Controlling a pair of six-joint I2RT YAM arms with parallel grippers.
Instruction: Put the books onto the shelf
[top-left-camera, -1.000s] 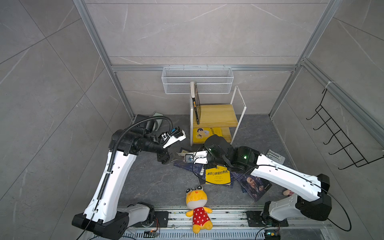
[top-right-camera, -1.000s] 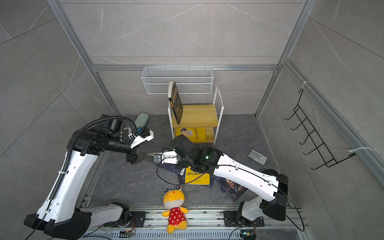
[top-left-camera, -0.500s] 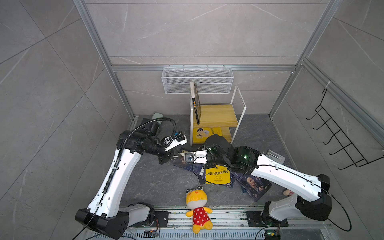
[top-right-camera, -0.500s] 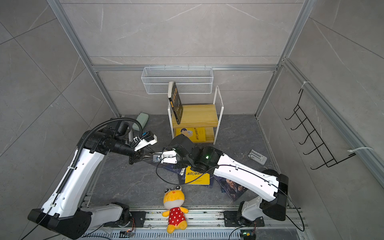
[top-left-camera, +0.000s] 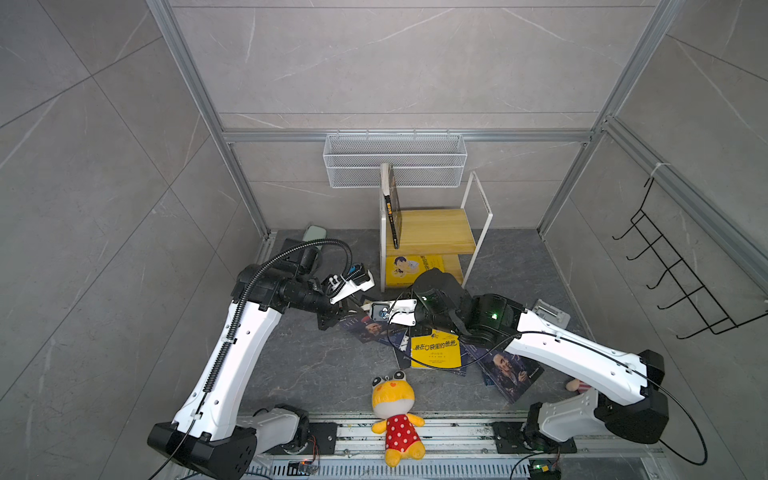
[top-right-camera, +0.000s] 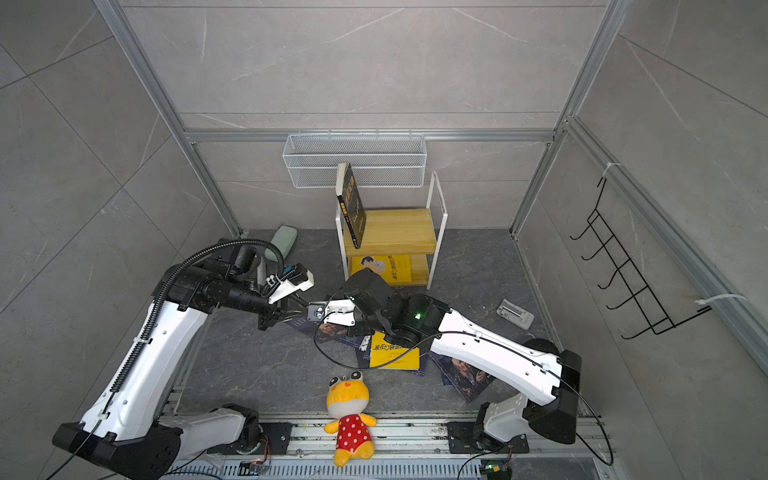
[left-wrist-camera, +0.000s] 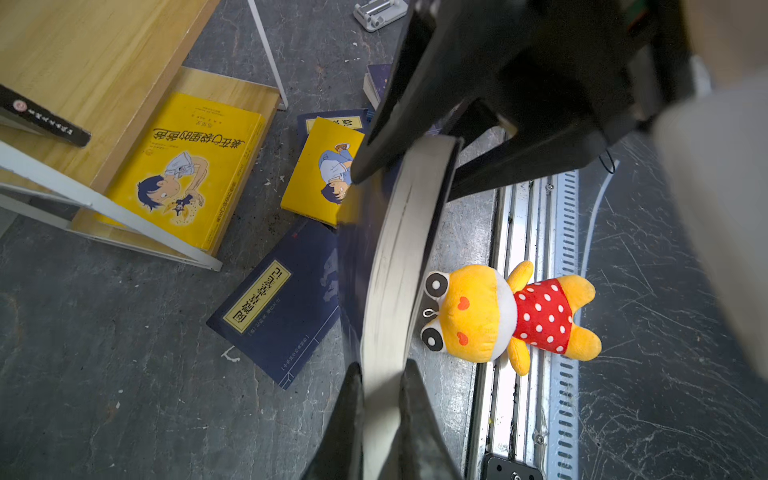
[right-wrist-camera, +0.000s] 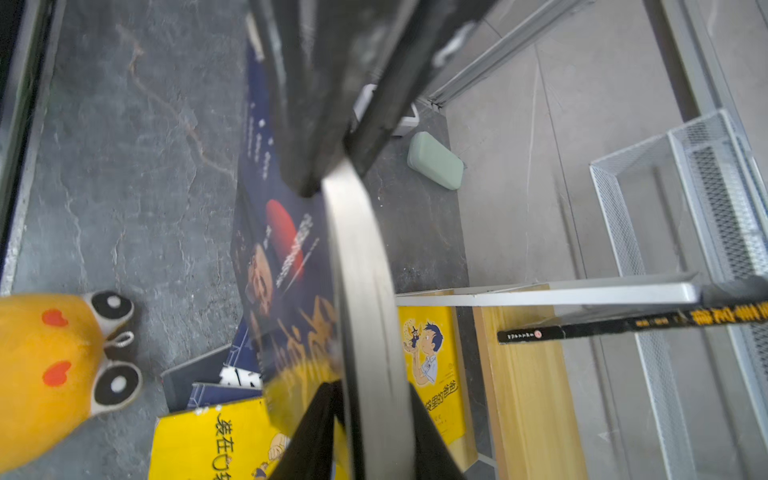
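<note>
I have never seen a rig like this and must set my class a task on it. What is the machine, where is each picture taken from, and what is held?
Two white robot arms stand on a rail, each ending in a gripper. Two pictures look down from one overhead camera pair; the other two come from a camera on each wrist. The left gripper is shut on a dark navy book, held on edge. The right gripper has its fingers either side of the same book; whether it presses, I cannot tell. On the grey floor lie a yellow book and navy books; a plush toy lies at the rail. The shelf has a black book standing on its upper board and a yellow cartoon book lying on the lower one.
</note>
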